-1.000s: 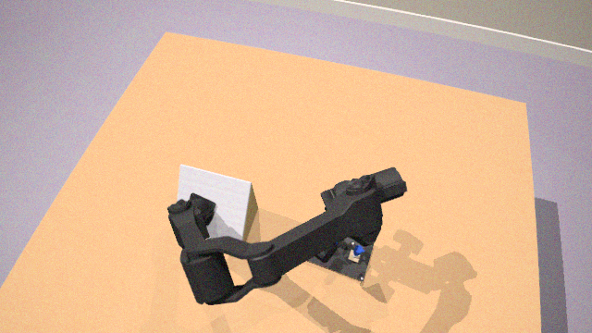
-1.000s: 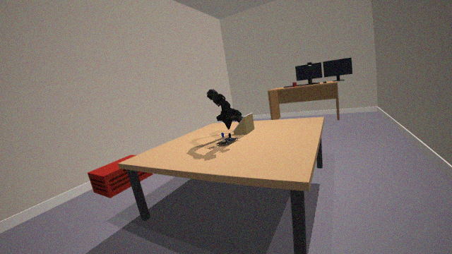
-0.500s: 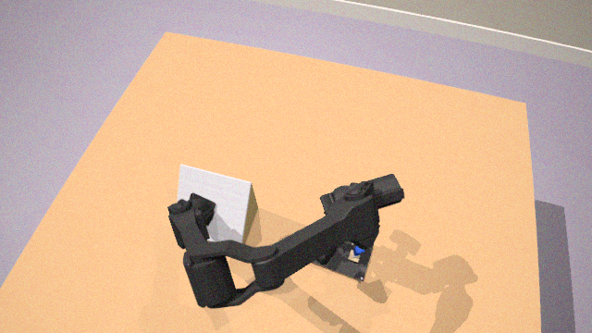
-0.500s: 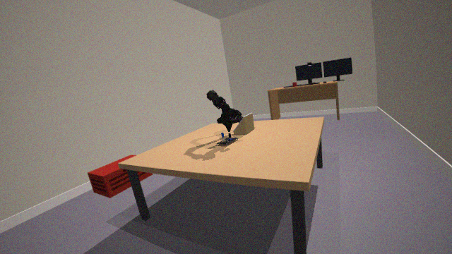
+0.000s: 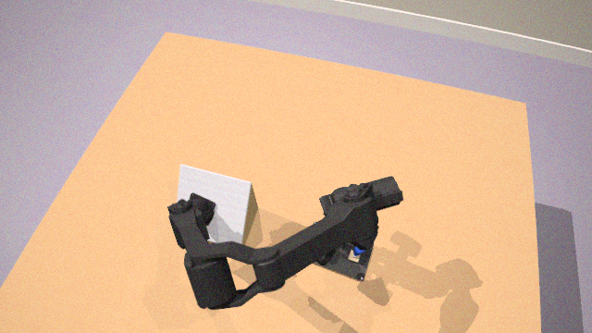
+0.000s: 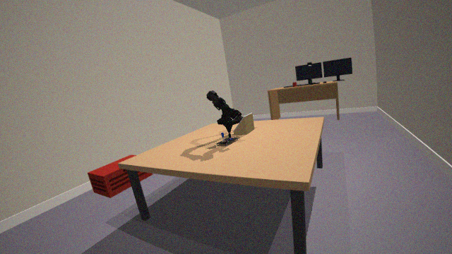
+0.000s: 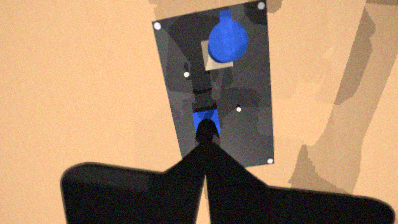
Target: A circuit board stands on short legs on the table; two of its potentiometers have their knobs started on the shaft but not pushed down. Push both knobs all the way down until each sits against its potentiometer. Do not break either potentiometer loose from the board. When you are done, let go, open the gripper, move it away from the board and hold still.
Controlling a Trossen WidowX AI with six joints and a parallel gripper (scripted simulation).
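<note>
The dark circuit board (image 5: 341,267) (image 7: 252,135) stands on the table. A round blue knob (image 5: 358,251) (image 6: 222,135) (image 7: 228,41) with a pointer stands high above the board, over a cream potentiometer (image 7: 212,63). A black knob (image 7: 206,129) stands over a blue potentiometer (image 7: 199,118) at the board's near half in the wrist view. My gripper (image 6: 229,132) (image 7: 207,148) is shut and empty, pointing down. Its tips overlap the black knob in the wrist view, at or just above its top; whether they touch cannot be told. The arm hides this knob in the top view.
A white-faced wedge block (image 5: 224,194) (image 6: 247,124) stands near the arm's base. Small white-topped posts, such as this one (image 7: 238,109), show on the board. A red slotted box (image 6: 113,176) lies on the floor beside the table.
</note>
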